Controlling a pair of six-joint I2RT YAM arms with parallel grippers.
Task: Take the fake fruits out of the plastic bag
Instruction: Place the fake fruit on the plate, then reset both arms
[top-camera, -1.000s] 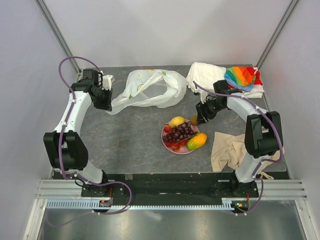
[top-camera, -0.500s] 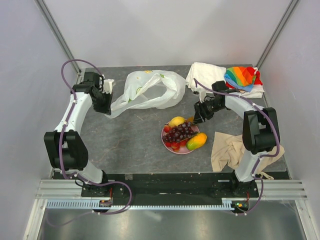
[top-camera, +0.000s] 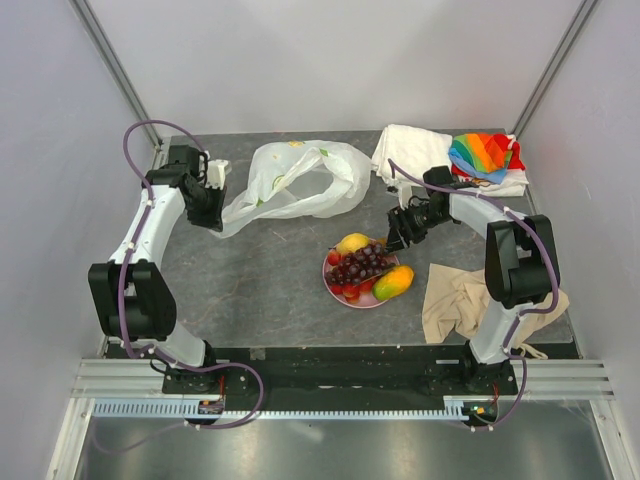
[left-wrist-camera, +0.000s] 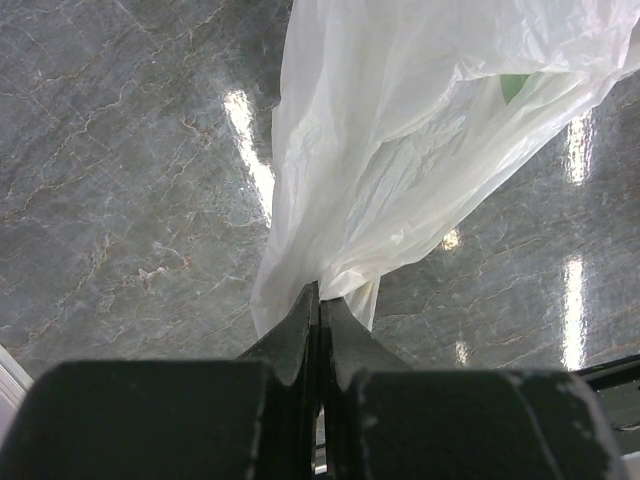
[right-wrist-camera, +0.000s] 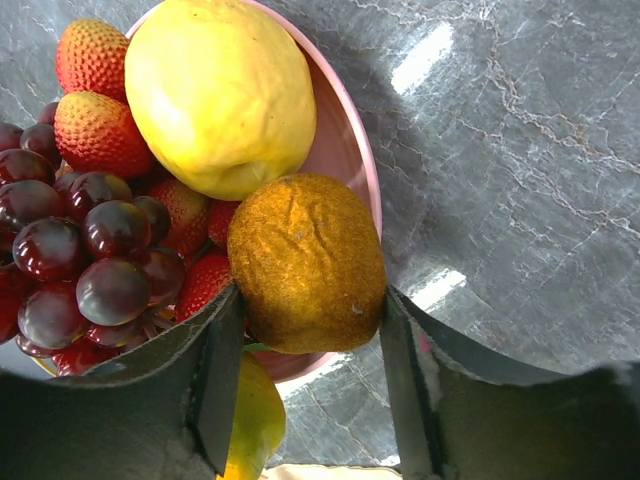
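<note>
No readable writing anywhere; the plastic bag (top-camera: 300, 180) only has a green smudge of print, too faint to make out. It's crumpled at the far left of the tabletop (top-camera: 260, 270), one corner pinched in the fully closed left jaws, and I can't tell if anything's inside. The right jaws squeeze the small kiwi (right-wrist-camera: 305, 260) from both sides, over the pink plate (right-wrist-camera: 350, 150) rim next to the lemon (right-wrist-camera: 220, 95) and grapes (right-wrist-camera: 80, 260). The mango (right-wrist-camera: 250, 425) is in plain view at the plate's front right edge.
</note>
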